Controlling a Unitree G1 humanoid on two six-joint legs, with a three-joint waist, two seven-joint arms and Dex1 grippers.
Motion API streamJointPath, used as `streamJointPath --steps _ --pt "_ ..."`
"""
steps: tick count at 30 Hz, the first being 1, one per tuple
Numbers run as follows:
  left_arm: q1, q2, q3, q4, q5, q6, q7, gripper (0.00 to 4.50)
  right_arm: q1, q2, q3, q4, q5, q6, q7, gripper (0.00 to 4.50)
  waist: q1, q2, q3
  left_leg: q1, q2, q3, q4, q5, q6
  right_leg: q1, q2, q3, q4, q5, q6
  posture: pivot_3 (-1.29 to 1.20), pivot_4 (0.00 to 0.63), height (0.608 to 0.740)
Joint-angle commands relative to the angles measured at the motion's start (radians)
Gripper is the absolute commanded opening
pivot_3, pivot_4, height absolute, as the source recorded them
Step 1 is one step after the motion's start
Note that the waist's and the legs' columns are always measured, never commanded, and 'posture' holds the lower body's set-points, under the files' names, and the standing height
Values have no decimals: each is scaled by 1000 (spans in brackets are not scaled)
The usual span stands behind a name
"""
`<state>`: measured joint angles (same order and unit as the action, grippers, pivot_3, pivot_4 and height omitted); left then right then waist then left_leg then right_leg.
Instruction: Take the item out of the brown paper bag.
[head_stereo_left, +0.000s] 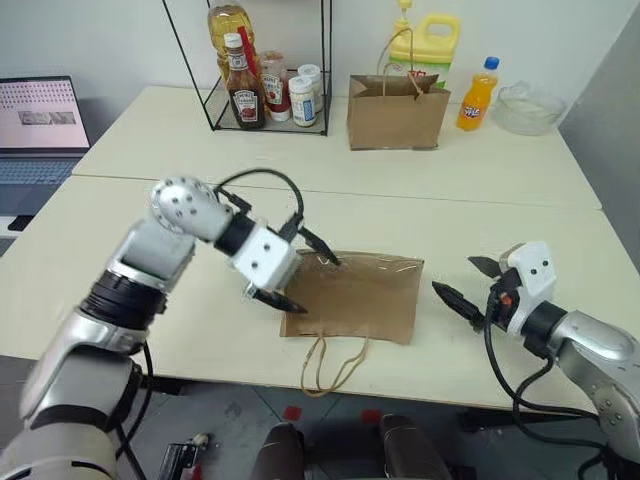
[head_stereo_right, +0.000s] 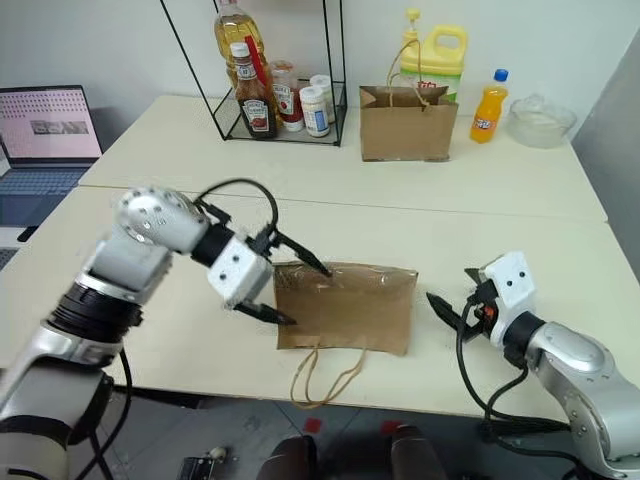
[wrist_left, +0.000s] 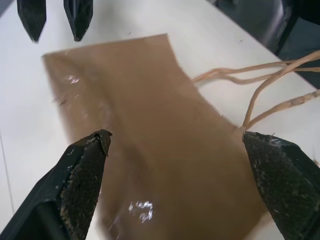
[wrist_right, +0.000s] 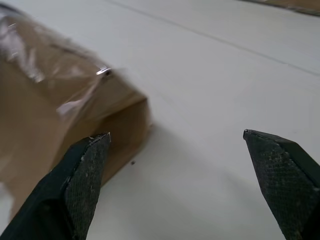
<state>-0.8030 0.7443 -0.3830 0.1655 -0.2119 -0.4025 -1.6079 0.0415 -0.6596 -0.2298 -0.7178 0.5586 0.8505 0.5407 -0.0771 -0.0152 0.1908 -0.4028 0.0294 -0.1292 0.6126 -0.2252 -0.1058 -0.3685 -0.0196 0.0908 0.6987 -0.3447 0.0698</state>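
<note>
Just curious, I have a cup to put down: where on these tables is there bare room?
Bare: the stretch between the flat bag and the standing bag, and left of the left gripper. Crowded: the back edge, with rack, standing bag, orange bottle and bowl.

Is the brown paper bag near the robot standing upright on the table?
No, the brown paper bag lies flat on the table, with its cord handles hanging over the near edge.

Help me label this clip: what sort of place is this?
Probably a lab or office staged as a kitchen: pale tables, a laptop, a wire rack of sauces, and a flat brown paper bag.
</note>
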Motion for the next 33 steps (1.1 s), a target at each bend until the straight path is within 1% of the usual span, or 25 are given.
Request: streamJointPath --steps 1,4,8,12,16,20,24,26,29,31,33 --pt "7 -6 -11 11 -7 -68 -6 4500 32 -62 -17 -56 56 4 79 4460 0 0 0 0 0 0 0 0 0 0 0 1 0 0 0 0 150 740" --pt "28 -38 -21 12 -9 -85 -6 4500 38 -91 -7 -44 67 -6 106 4460 0 0 0 1 0 1 0 0 0 1 0 1 0 0 0 0 150 740" --pt "60 -75 -29 10 12 -108 -4 4500 29 -100 8 -36 74 -7 115 4460 -1 0 0 1 0 1 0 0 0 2 0 1 0 0 0 0 150 740" --pt "79 -52 -49 -11 6 -113 -6 4500 38 -120 7 -23 70 -15 142 4460 -2 0 0 1 0 0 0 0 0 2 0 1 0 0 0 0 150 740" --pt "61 -34 -46 -17 -8 -100 -6 4500 48 -128 5 -8 68 -29 159 4460 -1 0 0 1 0 0 0 0 0 2 0 0 0 0 0 0 150 740" --pt "91 -50 -48 -39 8 -97 -1 4500 57 -125 29 -2 56 -51 170 4460 -1 0 0 1 0 0 0 0 0 2 0 0 0 0 0 0 150 740" --pt "127 -80 -64 -52 51 -93 34 4500 92 -141 67 2 22 -118 215 4460 -1 0 0 2 0 0 0 0 0 2 0 0 0 0 0 0 150 740" --pt "139 -99 -69 -54 73 -70 57 4500 117 -170 115 13 -38 -200 263 4460 -1 0 0 2 0 0 1 0 0 2 0 0 0 0 0 0 150 740" --pt "142 -114 -63 -32 75 -47 65 3960 140 -206 181 37 -140 -349 323 4500 -1 -1 0 2 0 0 1 0 0 3 0 0 0 0 0 0 150 740" --pt "137 -121 -45 -9 66 -13 79 3379 145 -217 220 64 -231 -490 347 4500 -3 -1 0 3 0 0 1 0 0 3 0 0 0 0 0 0 150 740" --pt "133 -129 -19 -6 33 94 102 2717 148 -207 265 114 -335 -663 354 4500 -3 -1 0 3 0 0 1 0 0 4 0 0 0 0 0 0 150 740"
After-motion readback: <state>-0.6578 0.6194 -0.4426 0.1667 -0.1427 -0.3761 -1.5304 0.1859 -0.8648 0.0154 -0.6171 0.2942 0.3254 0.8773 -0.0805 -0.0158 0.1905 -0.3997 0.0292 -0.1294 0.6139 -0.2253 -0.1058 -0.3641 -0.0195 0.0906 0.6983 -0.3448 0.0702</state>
